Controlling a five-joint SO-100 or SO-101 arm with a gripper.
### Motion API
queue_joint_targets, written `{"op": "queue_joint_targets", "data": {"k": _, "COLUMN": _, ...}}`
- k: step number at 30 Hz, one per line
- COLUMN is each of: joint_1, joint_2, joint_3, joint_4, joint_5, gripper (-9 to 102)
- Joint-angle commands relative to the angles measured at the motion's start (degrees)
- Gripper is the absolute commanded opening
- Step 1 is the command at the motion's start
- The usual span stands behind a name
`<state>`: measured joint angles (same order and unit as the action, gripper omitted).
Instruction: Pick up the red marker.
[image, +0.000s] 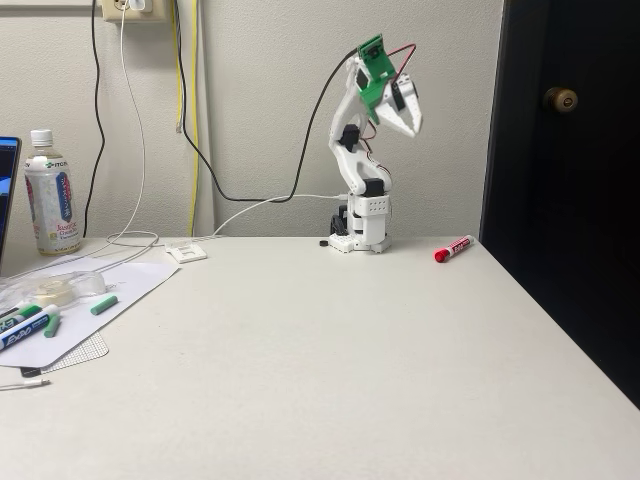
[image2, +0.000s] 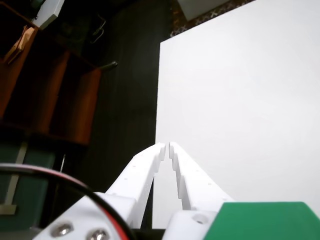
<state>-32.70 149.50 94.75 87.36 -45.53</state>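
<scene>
In the fixed view the white arm (image: 362, 190) stood folded at the far edge of the table (image: 320, 360), its gripper (image: 408, 124) raised high and tilted down toward the right. The wrist view showed the two white fingers (image2: 145, 172) drawn together, tips nearly touching with only a thin slit between them, and nothing held. Beyond the fingertips lay bare white tabletop (image2: 240, 100), with the table's edge running just to their left and a dark floor and wooden shelving (image2: 45, 95) past it.

The red marker (image: 452, 248) lay flat on the table well below the fingers and to their right in the fixed view, near the table's right edge and just beside the arm's base, apart from it. Its red cap pointed toward the camera and leftward; the label was too small to read.

Far to the left of the fingers, at the table's near-left side, lay green-capped markers (image: 25, 325) on a sheet of paper (image: 90, 300), with what seemed to be a roll of tape (image: 55, 290) beside them. A bottle (image: 50, 195) stood behind, near the wall, where cables (image: 200, 150) hung down.
</scene>
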Motion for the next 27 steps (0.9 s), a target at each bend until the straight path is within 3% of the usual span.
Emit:
{"op": "queue_joint_targets", "data": {"k": 1, "joint_1": -2.46, "joint_2": -5.36, "joint_3": -5.71, "joint_4": -1.32, "joint_5": 3.87, "gripper": 0}}
{"op": "queue_joint_targets", "data": {"k": 14, "joint_1": -10.37, "joint_2": -16.52, "joint_3": -9.49, "joint_4": -11.69, "joint_5": 24.79, "gripper": 0}}
{"op": "queue_joint_targets", "data": {"k": 22, "joint_1": -14.68, "joint_2": -19.78, "joint_3": -9.49, "joint_4": -13.10, "joint_5": 41.57, "gripper": 0}}
{"op": "queue_joint_targets", "data": {"k": 27, "joint_1": -19.69, "joint_2": -22.59, "joint_3": -9.49, "joint_4": -13.62, "joint_5": 42.54, "gripper": 0}}
